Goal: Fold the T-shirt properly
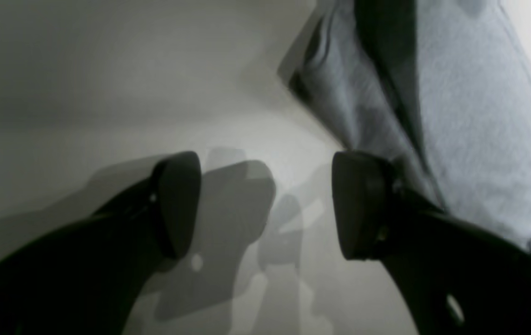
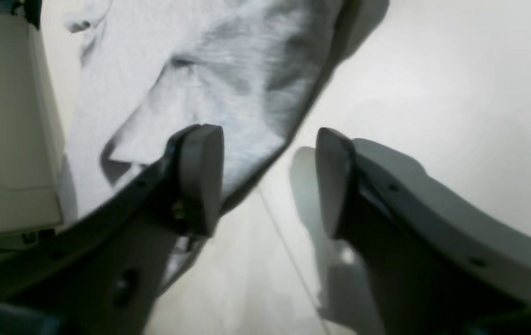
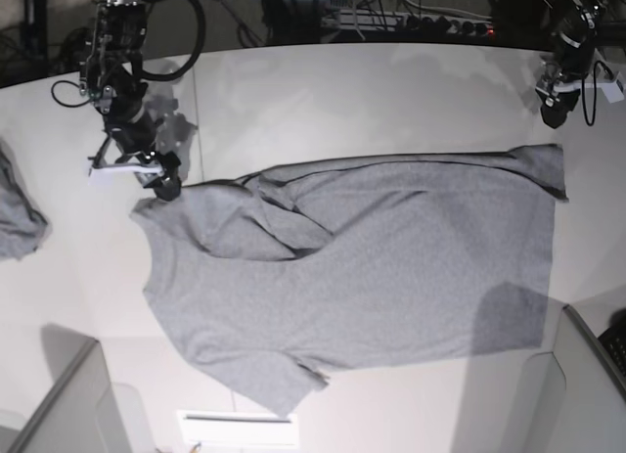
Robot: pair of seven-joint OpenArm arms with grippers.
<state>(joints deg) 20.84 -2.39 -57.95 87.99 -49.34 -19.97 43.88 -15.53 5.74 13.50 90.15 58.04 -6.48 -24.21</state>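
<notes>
Grey cloth scrap sat bunched at the far left table edge, well apart from the work. Right gripper hung at the T-shirt's upper-left corner, jaws wide and empty; the right wrist view showed one finger over the cloth edge and the other over bare table. The T-shirt lay spread plain side up across mid-table, with a rumpled fold near its upper left and one sleeve pointing toward the near edge. Left gripper hovered just off the upper-right corner, jaws wide, nothing held.

Risks: a pinch at the left corner could catch the doubled layer and drag the rumple; uneven lifts would skew the fold.

Room: open table behind the shirt; a bin wall crowded the near left, another the near right.
</notes>
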